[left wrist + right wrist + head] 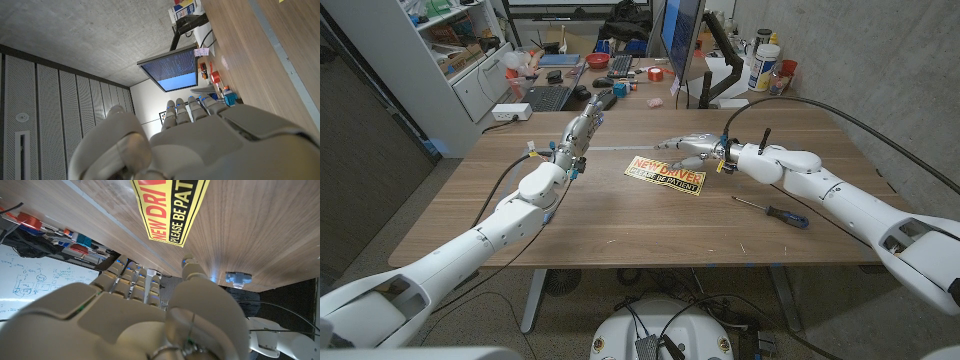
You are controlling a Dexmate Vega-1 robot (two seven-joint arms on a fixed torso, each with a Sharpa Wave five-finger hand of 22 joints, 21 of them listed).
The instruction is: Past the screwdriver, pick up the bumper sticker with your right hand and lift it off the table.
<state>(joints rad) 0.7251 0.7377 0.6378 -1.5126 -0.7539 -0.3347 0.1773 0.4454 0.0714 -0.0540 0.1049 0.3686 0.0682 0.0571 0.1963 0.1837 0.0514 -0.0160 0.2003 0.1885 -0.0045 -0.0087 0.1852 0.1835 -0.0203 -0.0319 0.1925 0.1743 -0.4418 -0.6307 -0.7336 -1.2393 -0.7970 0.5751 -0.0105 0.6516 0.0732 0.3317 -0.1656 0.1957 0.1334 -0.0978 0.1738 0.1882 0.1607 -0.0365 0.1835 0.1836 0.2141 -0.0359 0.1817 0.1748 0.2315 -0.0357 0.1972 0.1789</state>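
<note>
The right hand [692, 147], fingers spread and holding nothing, hovers just beyond the bumper sticker [665, 174], which lies flat mid-counter, screwdriver [772, 211] nearer the front edge. Next, probably: lower and pinch the sticker's edge.

Left arm extends forward over the tabletop [620, 215]; left hand [582, 130] stands on edge, fingers straight and together, holding nothing. Right arm reaches inward; right hand [692, 148] hovers with fingers apart, empty.
</note>
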